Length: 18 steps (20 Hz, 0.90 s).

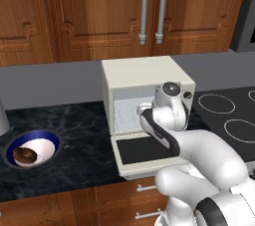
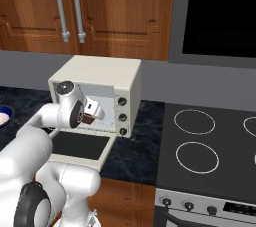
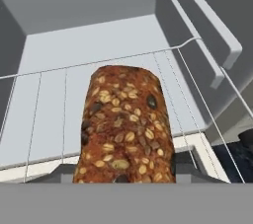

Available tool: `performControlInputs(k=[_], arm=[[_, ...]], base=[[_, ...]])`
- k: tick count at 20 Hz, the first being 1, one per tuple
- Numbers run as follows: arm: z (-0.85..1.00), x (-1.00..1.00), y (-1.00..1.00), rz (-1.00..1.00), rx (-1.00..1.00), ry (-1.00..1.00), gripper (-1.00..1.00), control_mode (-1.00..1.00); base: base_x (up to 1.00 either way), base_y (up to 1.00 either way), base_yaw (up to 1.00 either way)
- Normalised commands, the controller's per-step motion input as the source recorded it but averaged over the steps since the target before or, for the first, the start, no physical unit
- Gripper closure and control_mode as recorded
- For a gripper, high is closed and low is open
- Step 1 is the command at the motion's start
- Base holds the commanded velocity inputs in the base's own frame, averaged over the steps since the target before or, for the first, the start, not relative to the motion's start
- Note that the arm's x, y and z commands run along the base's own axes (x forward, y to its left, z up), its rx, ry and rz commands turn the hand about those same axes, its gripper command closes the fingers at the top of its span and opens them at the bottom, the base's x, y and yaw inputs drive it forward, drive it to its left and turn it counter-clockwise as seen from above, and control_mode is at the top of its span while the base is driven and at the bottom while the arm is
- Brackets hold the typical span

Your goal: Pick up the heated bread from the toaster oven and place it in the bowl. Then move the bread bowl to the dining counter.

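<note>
My tool (image 2: 91, 112) grips the seeded brown bread (image 3: 126, 124) between its fingers (image 3: 185, 161), one at each side of the loaf, just in front of the toaster oven (image 1: 144, 78) mouth and above its dropped glass door (image 1: 144, 153). The wire rack (image 3: 44, 94) inside lies beneath and beyond the bread. Farther left on the black marbled bench (image 1: 74, 130), the blue-rimmed bowl (image 1: 50, 138) holds a chocolate donut (image 1: 26, 154).

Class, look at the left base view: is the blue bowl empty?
No. The bowl on the counter already holds a round brown donut.
</note>
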Motion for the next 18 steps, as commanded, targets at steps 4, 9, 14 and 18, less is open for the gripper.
performControlInputs(k=[4,9,14,18], arm=[[0.12,-0.99,0.09,0.06,0.05,0.0,1.0,-1.0],[0.59,-1.0,0.49,0.3,0.0,-0.12,1.0,-1.0],[0.87,-1.0,0.8,0.35,0.0,-0.14,1.0,-1.0],[0.92,-1.0,0.99,0.28,-0.01,-0.01,1.0,-1.0]], base=[[0.0,0.0,0.0],[0.0,0.0,0.0],[0.0,0.0,0.0],[0.0,0.0,0.0]])
